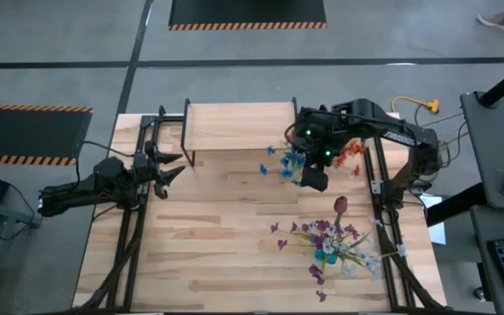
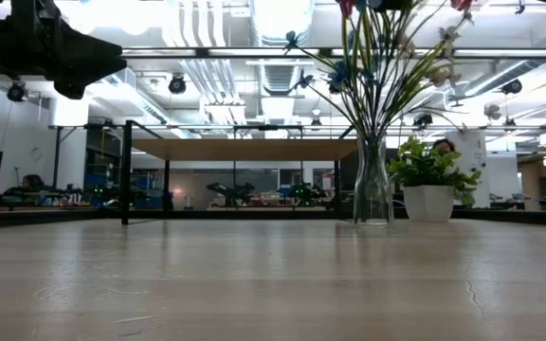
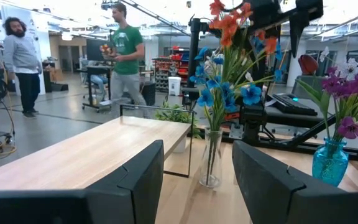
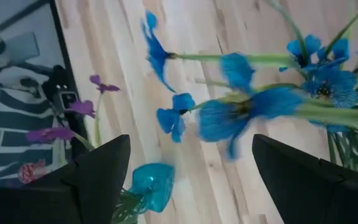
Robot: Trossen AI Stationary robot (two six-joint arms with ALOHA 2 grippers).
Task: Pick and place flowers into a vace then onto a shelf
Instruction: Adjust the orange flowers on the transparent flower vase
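A clear glass vase (image 2: 373, 194) stands on its base on the table to the right of the shelf (image 1: 239, 127). It holds flowers with blue and orange blooms (image 3: 229, 56). My right gripper (image 1: 315, 179) hangs open above these blooms, pointing down. In its wrist view (image 4: 191, 143) the blue blooms (image 4: 247, 115) lie beyond the fingers, apart from them. A blue vase (image 3: 329, 163) with purple flowers (image 1: 326, 236) and a dark red bloom (image 1: 340, 205) stands nearer the table's near right. My left gripper (image 1: 171, 166) waits open at the table's left, level with the shelf's near edge.
A small leafy potted plant in a white pot (image 2: 429, 188) stands behind the clear vase, near the table's far edge. The shelf top (image 3: 98, 155) is bare. People stand in the room beyond the table (image 3: 126, 53). Bare wood spreads over the table's near left (image 1: 208, 254).
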